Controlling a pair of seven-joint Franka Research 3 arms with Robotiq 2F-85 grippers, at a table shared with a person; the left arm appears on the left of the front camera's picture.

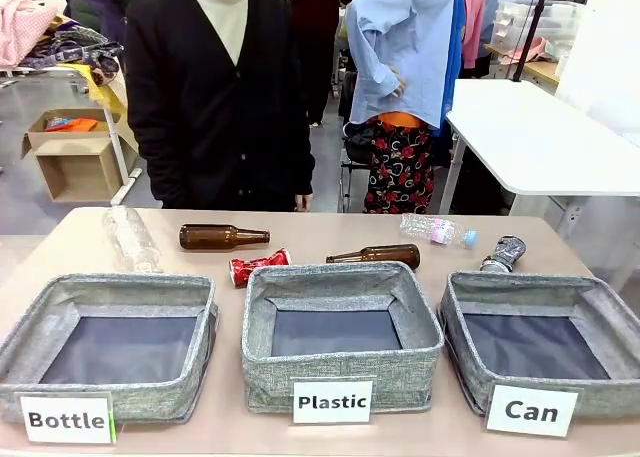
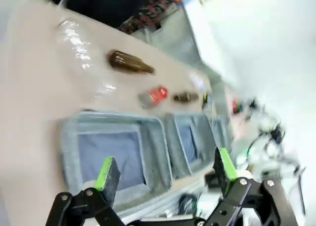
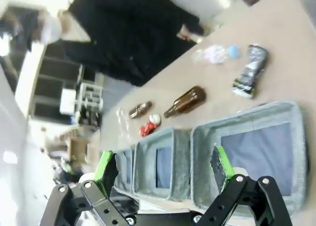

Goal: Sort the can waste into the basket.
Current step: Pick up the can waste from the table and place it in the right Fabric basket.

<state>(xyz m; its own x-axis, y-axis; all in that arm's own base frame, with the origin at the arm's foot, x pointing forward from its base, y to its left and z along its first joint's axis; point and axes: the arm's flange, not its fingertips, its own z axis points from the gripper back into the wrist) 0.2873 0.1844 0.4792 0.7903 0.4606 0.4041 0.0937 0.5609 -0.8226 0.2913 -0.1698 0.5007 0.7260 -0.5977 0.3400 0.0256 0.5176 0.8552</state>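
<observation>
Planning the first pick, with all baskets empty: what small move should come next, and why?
Probably lower the right gripper, jaws open and empty, toward the black-and-silver can. It lies just behind the Can basket on the robot's right; the red can lies farther off, behind the Plastic basket.

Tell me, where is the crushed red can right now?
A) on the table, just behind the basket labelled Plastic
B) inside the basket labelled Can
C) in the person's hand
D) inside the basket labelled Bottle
A: the red can lies on the table, right behind the far left corner of the Plastic basket, with no hand on it.
</observation>
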